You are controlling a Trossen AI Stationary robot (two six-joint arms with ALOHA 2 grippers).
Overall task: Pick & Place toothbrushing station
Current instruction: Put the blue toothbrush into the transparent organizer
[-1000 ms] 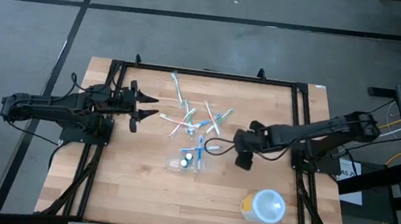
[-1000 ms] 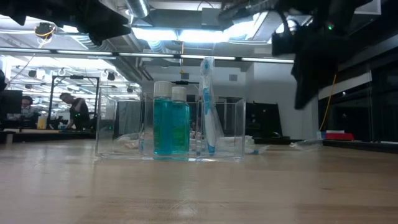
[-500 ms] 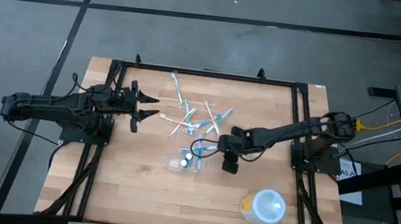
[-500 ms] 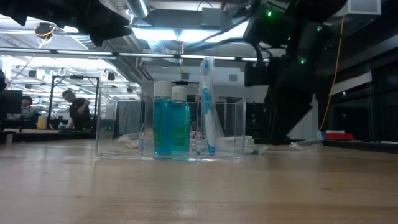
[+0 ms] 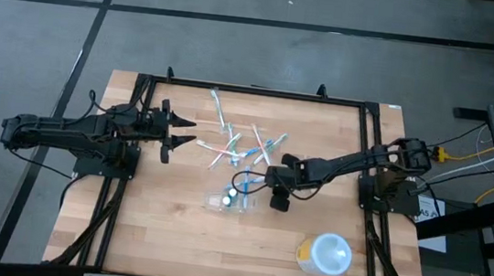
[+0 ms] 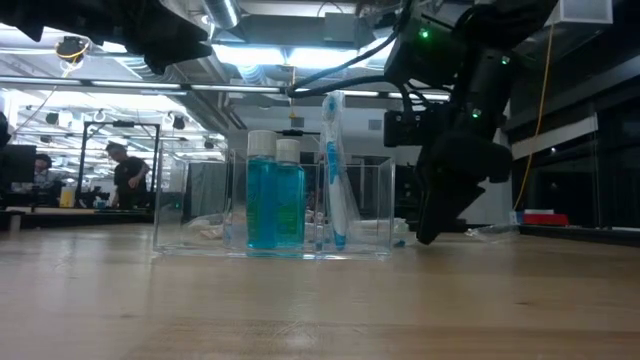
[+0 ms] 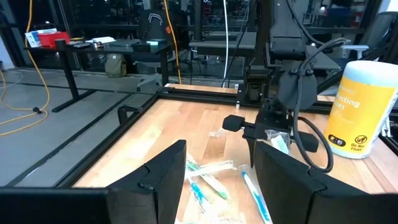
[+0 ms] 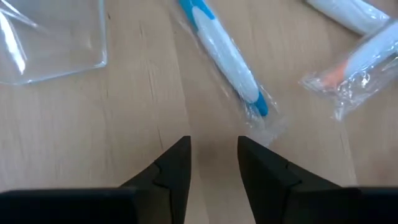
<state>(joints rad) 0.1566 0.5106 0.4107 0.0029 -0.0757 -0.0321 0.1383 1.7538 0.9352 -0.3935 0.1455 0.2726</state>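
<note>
The right gripper (image 8: 212, 163) hovers low over the table with its jaws parted and empty, a wrapped toothbrush (image 8: 221, 53) just ahead. The toothbrushing station (image 5: 233, 197) stands just beside it, toward the left arm. Clear, thin-walled and stiff, it looks light but slippery, and loaded with bottles; a wall edge seems the best hold. The left gripper (image 5: 180, 137) waits open, well apart. The wooden table (image 5: 164, 230) is smooth; a workshop lies beyond.

Work surface: wooden table (image 5: 155, 229)

It carries a clear holder (image 5: 233, 198) (two bottles inside), scattered wrapped toothbrushes (image 5: 228, 145), and a white-and-yellow round container (image 5: 325, 254) near one corner.
</note>
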